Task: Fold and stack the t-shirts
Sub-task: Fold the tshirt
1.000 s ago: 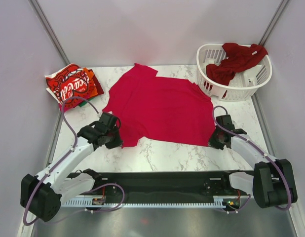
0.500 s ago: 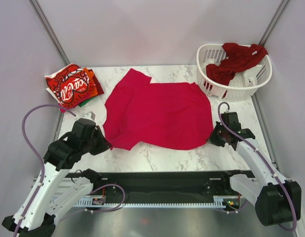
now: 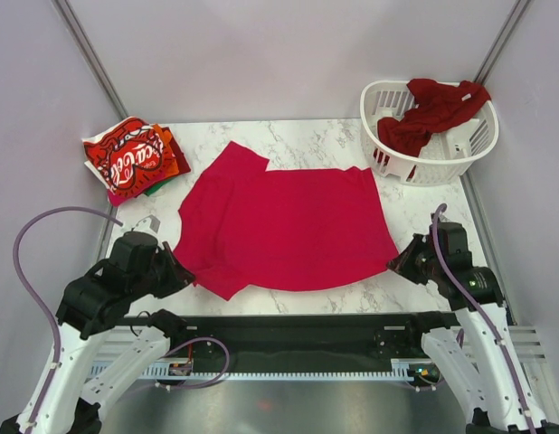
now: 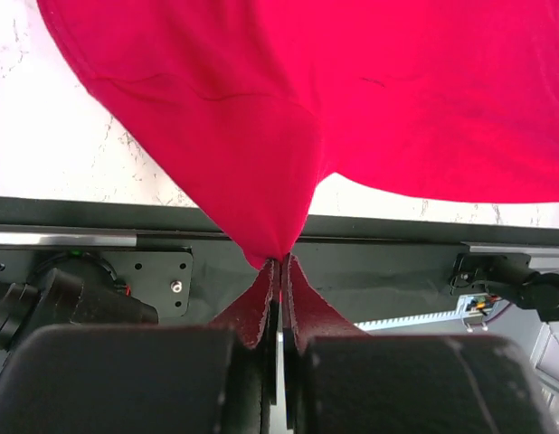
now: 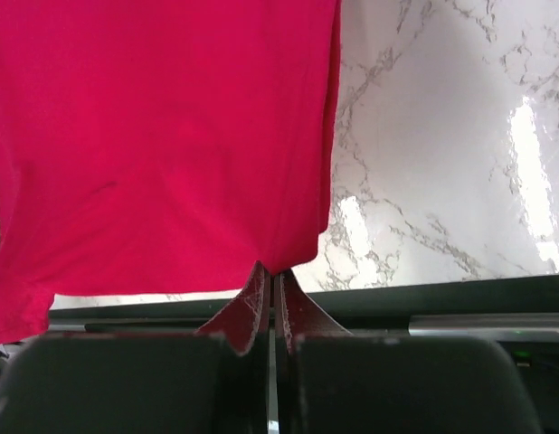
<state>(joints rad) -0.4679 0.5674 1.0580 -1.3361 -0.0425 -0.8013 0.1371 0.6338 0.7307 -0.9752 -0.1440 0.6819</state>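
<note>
Spreading step. Bright red shirt [image 3: 288,226] lies mid-bench [image 3: 307,136], near corners clamped: left tool [image 3: 180,271], right tool [image 3: 395,264]. Next, probably: lay hem flat, release, begin fold.

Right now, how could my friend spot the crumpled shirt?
Look to the white marble table's far right corner, where a white slatted plastic basket stands. The dark red cloth t-shirt lies crumpled inside it, darker than the bright red t-shirt spread out mid-table.

Spread t-shirt [image 3: 288,226] central on the counter [image 3: 424,212], folded t-shirt stack [image 3: 130,161] at the far-left corner, basket [image 3: 393,161] at the far-right corner, crumpled t-shirt [image 3: 433,113] inside it.
</note>
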